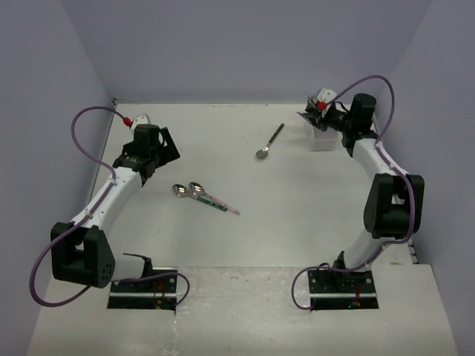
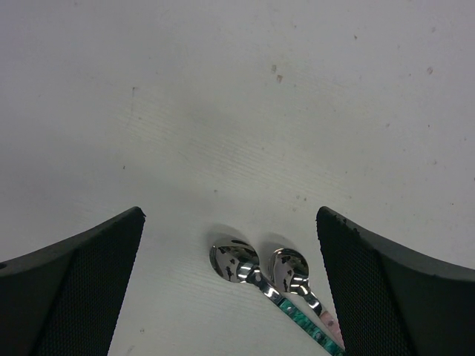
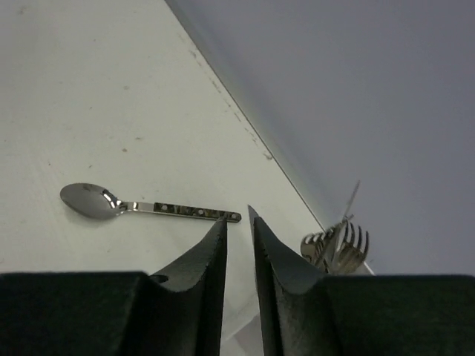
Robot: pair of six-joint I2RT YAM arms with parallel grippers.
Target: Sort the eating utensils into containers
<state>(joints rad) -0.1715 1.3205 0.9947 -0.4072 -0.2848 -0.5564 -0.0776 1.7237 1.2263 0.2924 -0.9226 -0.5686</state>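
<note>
Left fingers [image 2: 82,289] hang spread wide over two spoons [image 2: 234,261] at lower centre (teal and pink handles). Right fingers [image 3: 200,282], barely parted and empty, sit by the white holder [image 1: 322,139] at upper right. Pickup approach; next likely calls for lowering and closing on one spoon.

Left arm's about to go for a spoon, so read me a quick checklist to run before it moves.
1. Left gripper wide open: ok.
2. Teal-handled shiny metal spoon and pink-handled shiny metal spoon framed between its fingers: ok.
3. Those spoons apart enough for one pick: not ok, side by side.
4. Right gripper empty: ok, jaws barely apart.
5. Dark patterned-handled spoon lying alone: ok.
6. Room left in white rectangular plastic holder: cannot tell.
</note>
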